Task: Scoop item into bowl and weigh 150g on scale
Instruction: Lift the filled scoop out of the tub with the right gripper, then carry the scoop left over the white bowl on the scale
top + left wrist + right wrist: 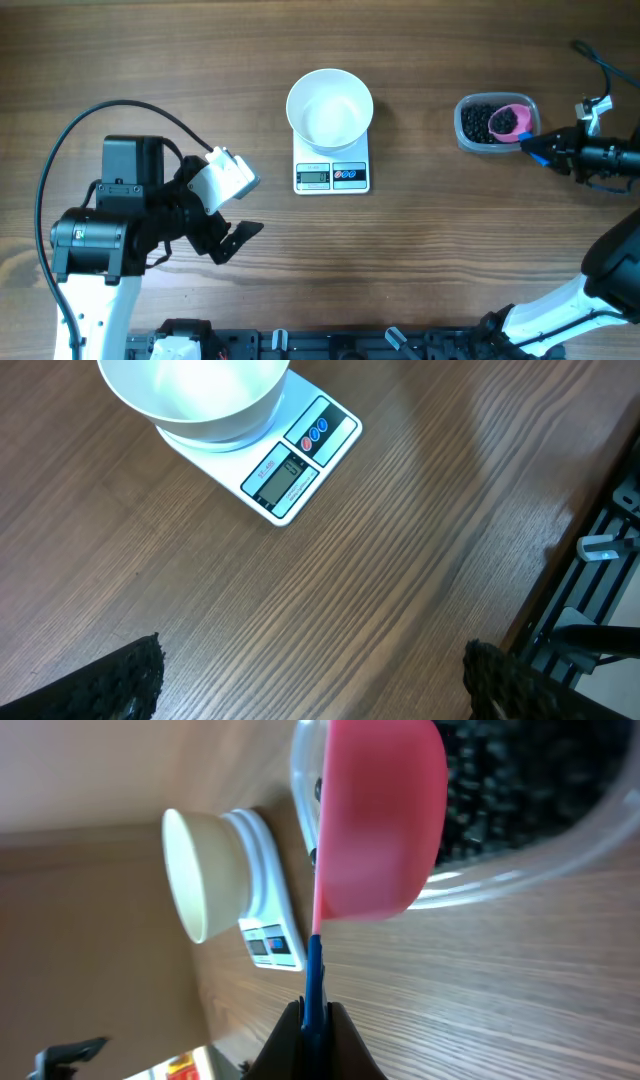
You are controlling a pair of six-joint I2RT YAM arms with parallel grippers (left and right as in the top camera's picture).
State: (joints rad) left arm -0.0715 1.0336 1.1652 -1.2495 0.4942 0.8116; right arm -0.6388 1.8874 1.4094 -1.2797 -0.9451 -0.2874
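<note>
Over at the far right: clamped tight with the right gripper (540,150) on the thin blue handle (314,970) of a pink scoop (510,121), cup end down inside the clear tub (463,128). Plenty of black beads (478,122) heaped in there. Nothing doing for the left gripper (232,243): parked well above the table on the left, spread wide, empty.

Dead centre: white bowl (330,107) sitting on the scale (332,176), well apart from the tub, no beads in it yet.

Loose, light, hard and round, by the look of them. Likely to roll off a tilted scoop and bounce across the wood. Best carried level, held well back on the handle as now, then tipped slowly over the middle of the bowl, a little at a time near the target weight.

Scoop loaded. From the wrist, only the underside of the scoop on show. From overhead, a heap of black beads in the cup. Display reads 0. Right arm cut off at the frame edge.
</note>
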